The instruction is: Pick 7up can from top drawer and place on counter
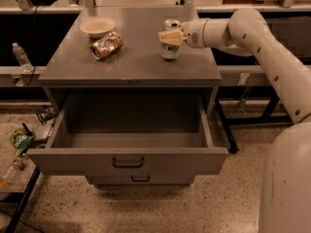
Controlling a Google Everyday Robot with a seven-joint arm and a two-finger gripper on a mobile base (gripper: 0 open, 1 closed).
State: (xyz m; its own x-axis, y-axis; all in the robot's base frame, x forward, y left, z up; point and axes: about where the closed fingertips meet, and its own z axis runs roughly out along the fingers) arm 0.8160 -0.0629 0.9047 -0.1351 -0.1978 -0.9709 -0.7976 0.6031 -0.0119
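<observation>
Gripper [170, 38], arm stretched level, apparently releases 7up can [170, 53] on counter [131, 59].

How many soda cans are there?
2. The silver-white 7up can stands on the grey counter at the gripper; the dented orange-brown can lies beside the pale bowl. The open grey top drawer shows none.

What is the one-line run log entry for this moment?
gripper: releases 7up can upright | location: counter, right side | top drawer: open, can out

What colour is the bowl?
The bowl is cream, camera view; the gripper is releasing the 7up can on the counter.
</observation>
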